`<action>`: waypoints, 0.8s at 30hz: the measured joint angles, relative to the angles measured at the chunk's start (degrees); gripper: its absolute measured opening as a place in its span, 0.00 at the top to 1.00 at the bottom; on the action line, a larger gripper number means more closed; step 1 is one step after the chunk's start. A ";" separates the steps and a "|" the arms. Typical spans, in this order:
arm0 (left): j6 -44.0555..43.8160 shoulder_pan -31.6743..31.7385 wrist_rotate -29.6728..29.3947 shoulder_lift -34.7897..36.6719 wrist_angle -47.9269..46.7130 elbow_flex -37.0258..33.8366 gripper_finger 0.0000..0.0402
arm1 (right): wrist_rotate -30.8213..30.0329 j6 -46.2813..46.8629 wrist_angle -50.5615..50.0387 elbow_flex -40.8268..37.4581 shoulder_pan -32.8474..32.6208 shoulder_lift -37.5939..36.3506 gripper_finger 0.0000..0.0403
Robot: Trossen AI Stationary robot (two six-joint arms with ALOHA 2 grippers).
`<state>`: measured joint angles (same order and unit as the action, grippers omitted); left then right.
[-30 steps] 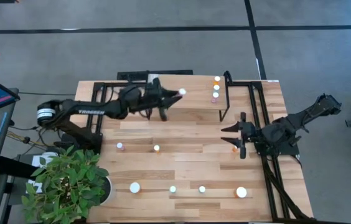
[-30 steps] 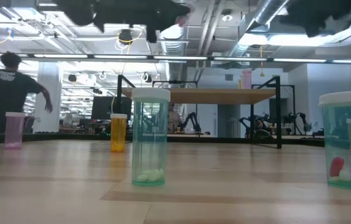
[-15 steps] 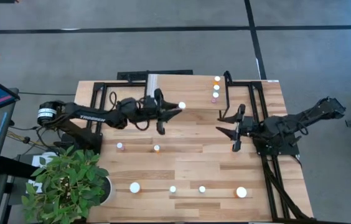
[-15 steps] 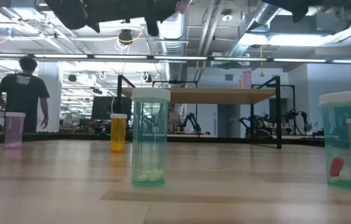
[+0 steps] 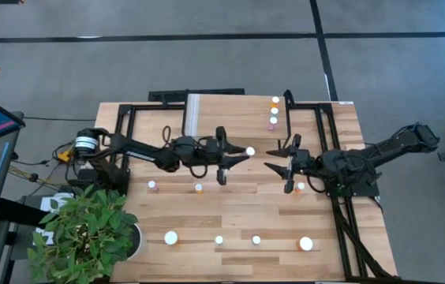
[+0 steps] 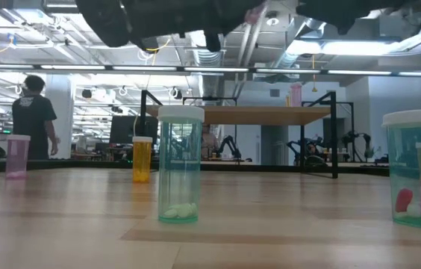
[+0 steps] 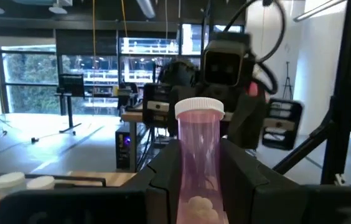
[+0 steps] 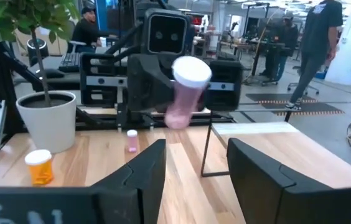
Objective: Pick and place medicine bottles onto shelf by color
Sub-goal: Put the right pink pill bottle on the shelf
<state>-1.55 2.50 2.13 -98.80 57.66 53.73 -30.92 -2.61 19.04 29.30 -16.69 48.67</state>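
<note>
Hovering above the middle of the desk, the left hand grips a pink medicine bottle by its lower body, its two dark fingers pressed to either side and the white cap pointing up. Facing it from just beside, the right hand hangs with its jaws half open and nothing between them; from its wrist the pink bottle shows tilted, apart from its fingers.

The shelf stands at the far side of the desk, light wood on thin black legs, with three small bottles in a row near its right end. On the desk below it, a small pink bottle and an orange bottle stand close together. Along the near edge sit more white-capped bottles, two of them green ones. A potted plant fills the near left corner. A person stands in the room beyond.
</note>
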 joint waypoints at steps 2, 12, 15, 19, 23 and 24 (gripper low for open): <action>-0.18 0.02 0.00 -0.98 -0.28 0.48 0.84 | 0.06 1.03 -0.13 0.00 -0.02 0.44 0.51; -0.64 -0.71 1.90 -1.68 -1.17 1.05 0.84 | 2.54 6.71 2.24 -0.02 1.07 1.28 0.47; -0.02 -1.18 1.92 -1.68 -1.43 1.05 0.84 | 2.60 6.71 3.73 -0.02 1.56 1.29 0.47; 0.35 -1.38 1.90 -1.68 -1.20 1.03 0.84 | 2.60 6.84 4.71 -0.02 1.88 1.85 0.47; 0.40 -1.38 1.72 -1.68 -1.29 1.03 0.83 | 5.66 6.75 10.79 -0.11 2.00 4.45 0.47; 0.40 -1.38 1.70 -1.68 -1.28 1.03 0.83 | 7.35 6.48 13.57 -0.09 2.34 5.55 0.47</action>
<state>-1.15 1.13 3.84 -100.49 56.38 54.76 -23.57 3.87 32.62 29.21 -14.35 54.22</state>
